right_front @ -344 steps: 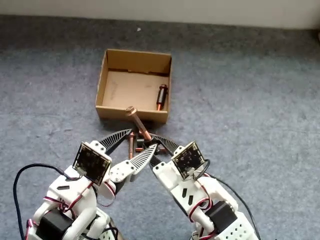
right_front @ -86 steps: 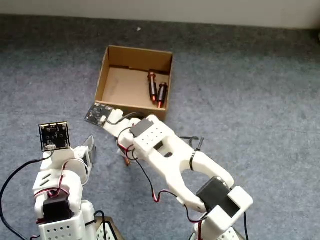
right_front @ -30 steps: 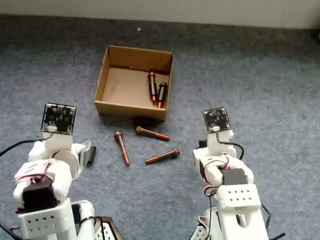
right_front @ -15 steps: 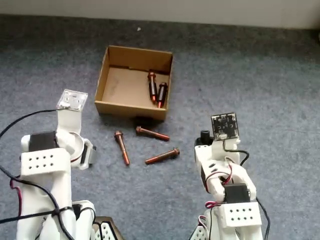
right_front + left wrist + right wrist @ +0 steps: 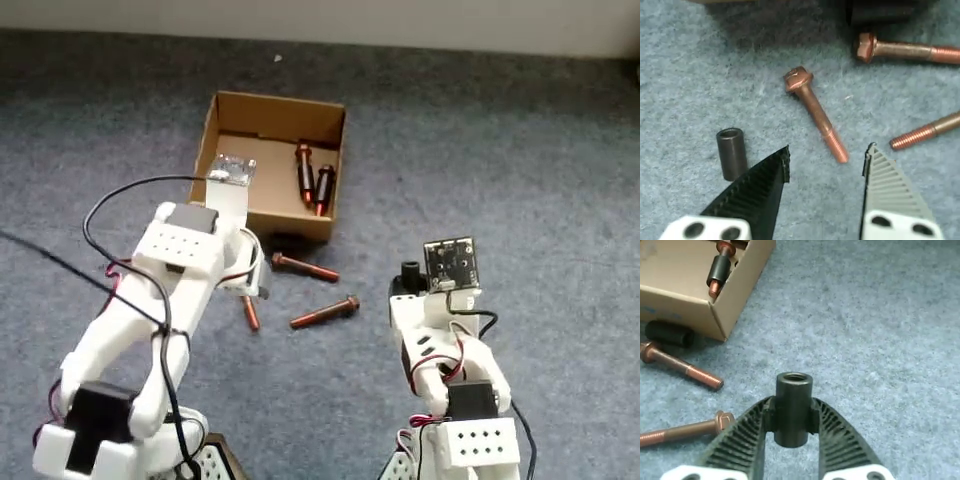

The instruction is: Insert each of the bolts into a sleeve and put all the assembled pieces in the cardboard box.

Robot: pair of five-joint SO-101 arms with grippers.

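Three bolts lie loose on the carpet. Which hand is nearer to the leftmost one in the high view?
Left. The left hand hangs open right over that bolt, a finger on each side. The right hand is well off to the side, shut on a sleeve.

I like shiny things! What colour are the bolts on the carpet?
The bolts are coppery orange; left wrist view.

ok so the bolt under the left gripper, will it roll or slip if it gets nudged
Probably rolls: the bolt has a round shank and lies flat on the carpet, though its flanged head would likely swing it in an arc. It looks like solid metal, so stiff and fairly heavy for its size.
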